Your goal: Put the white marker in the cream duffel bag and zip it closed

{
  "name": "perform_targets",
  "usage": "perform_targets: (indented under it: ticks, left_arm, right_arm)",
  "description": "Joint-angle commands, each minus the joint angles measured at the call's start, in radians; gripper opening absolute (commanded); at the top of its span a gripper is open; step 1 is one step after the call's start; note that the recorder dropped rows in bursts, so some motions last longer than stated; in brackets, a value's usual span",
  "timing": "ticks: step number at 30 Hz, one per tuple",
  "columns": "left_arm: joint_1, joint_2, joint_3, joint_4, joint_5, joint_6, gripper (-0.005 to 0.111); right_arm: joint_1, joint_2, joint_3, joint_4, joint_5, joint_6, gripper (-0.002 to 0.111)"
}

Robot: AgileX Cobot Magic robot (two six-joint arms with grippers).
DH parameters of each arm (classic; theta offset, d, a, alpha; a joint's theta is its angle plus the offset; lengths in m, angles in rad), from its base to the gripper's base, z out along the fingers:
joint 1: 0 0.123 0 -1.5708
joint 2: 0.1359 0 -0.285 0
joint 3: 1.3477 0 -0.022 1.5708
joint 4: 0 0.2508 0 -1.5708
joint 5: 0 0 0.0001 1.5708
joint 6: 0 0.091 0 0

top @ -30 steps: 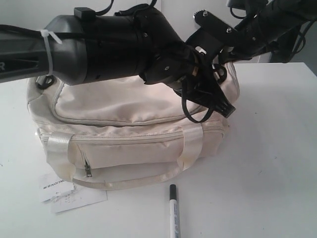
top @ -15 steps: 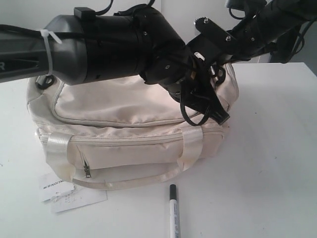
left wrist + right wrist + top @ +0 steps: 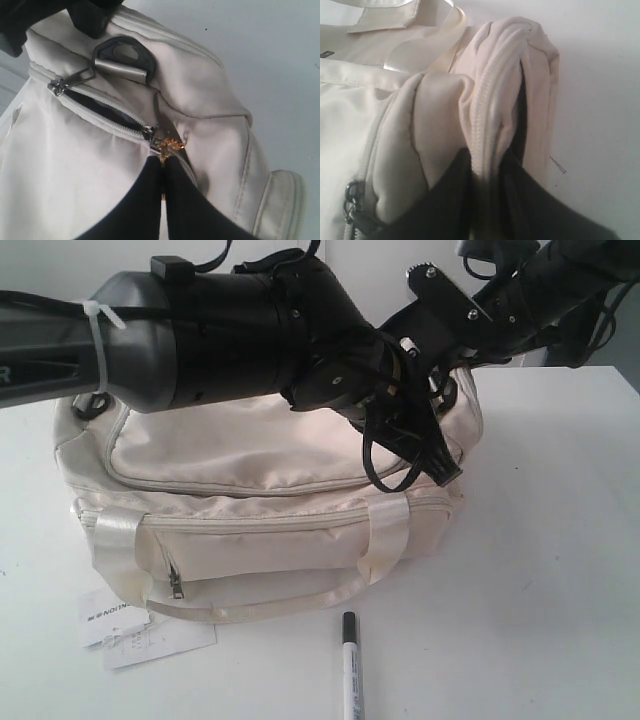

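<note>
The white marker (image 3: 349, 665) lies on the table in front of the cream duffel bag (image 3: 250, 450), black cap towards the bag. My left gripper (image 3: 163, 159) is shut on the gold zip pull (image 3: 169, 144) at the bag's right end. The top zip gapes a short way there, showing dark lining (image 3: 105, 112). My right gripper (image 3: 487, 162) is closed around a bunched fold of the bag's end fabric (image 3: 492, 105), with the zip seam between its fingers. In the exterior view both wrists crowd over the bag's right end and hide their fingers.
A white paper tag (image 3: 130, 630) lies at the bag's front left corner. A black ring (image 3: 125, 52) and a second silver slider (image 3: 67, 82) sit near the held pull. The satin handle (image 3: 260, 605) drapes down the front. Loose black cables (image 3: 400, 455) hang over the bag.
Both wrists have shifted slightly above the bag's right end, and the hanging cable end swung a little left. The marker, tag and bag have stayed put.
</note>
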Motion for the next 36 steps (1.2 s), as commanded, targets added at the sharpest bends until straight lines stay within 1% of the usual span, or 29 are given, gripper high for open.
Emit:
perform_targets:
  ticks: [1,3,4,7,12,19,22,24,29,36]
  left_arm:
    - [-0.007,-0.009,0.007,0.011,0.013,-0.001,0.0]
    - [-0.007,-0.009,0.007,0.011,0.013,-0.001,0.0]
    - [-0.007,-0.009,0.007,0.011,0.013,-0.001,0.0]
    - [-0.007,-0.009,0.007,0.011,0.013,-0.001,0.0]
    - [-0.007,-0.009,0.007,0.011,0.023,-0.01,0.0]
    - [-0.007,-0.009,0.007,0.007,0.03,-0.08,0.0]
    - [-0.007,-0.009,0.007,0.005,0.03,-0.082,0.0]
    - [-0.007,-0.009,0.007,-0.001,0.03,-0.082,0.0]
    - [-0.007,-0.009,0.007,-0.011,0.028,-0.082,0.0]
    - [-0.007,-0.009,0.007,-0.015,0.021,-0.082,0.0]
  right_arm:
    - [-0.004,-0.024,-0.044,-0.008,0.059,0.001,0.042]
    - [-0.004,-0.045,-0.084,-0.008,0.106,0.001,0.05]
    - [-0.004,-0.053,-0.102,-0.008,0.128,-0.006,0.052]
    - [-0.004,-0.066,-0.16,0.001,0.21,-0.009,0.053]
    - [-0.004,-0.046,-0.165,0.133,0.281,-0.118,0.053]
    - [0.005,-0.007,-0.165,0.174,0.265,-0.157,0.053]
    - [0.019,0.004,-0.165,0.171,0.245,-0.16,0.053]
    - [0.032,0.014,-0.165,0.16,0.229,-0.165,0.053]
    - [0.06,0.05,-0.165,0.062,0.161,-0.136,0.053]
    - [0.071,0.095,-0.165,0.054,0.125,-0.119,0.053]
